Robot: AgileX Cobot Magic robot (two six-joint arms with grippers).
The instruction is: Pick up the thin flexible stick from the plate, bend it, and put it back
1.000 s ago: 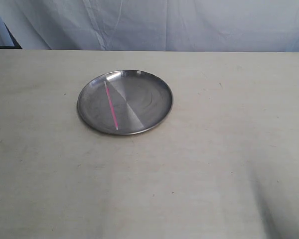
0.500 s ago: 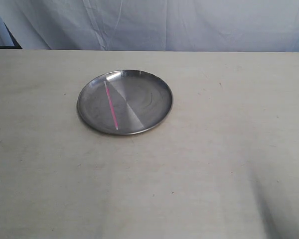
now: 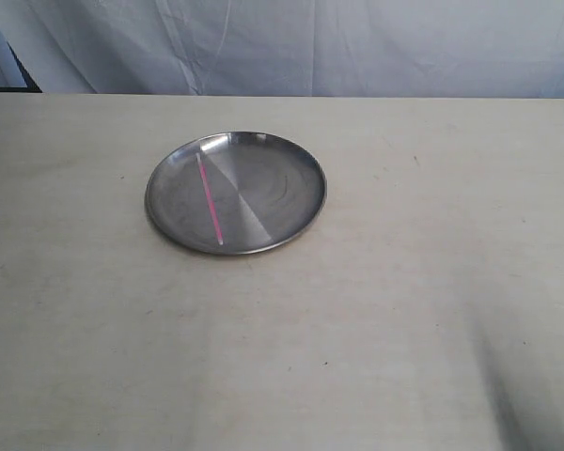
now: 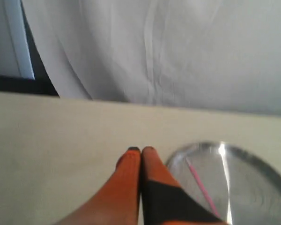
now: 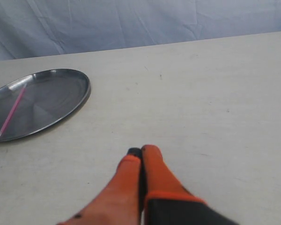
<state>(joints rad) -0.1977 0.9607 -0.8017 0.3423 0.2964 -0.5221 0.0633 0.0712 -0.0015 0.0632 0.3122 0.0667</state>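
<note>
Still, nothing on the table has moved: the thin pink stick (image 3: pixel 209 200) lies untouched on the left half of the steel plate (image 3: pixel 287 183). My left gripper (image 4: pixel 141 150) and right gripper (image 5: pixel 140 151) are both clenched empty, so pickup has not begun.

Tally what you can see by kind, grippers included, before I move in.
Plates: 1, the plate, shiny steel.
Sticks: 1, the thin flexible stick, pink, lying in the plate.
Grippers: 2, the left gripper and the right gripper, both shut and holding nothing.
Total: 4.
</note>
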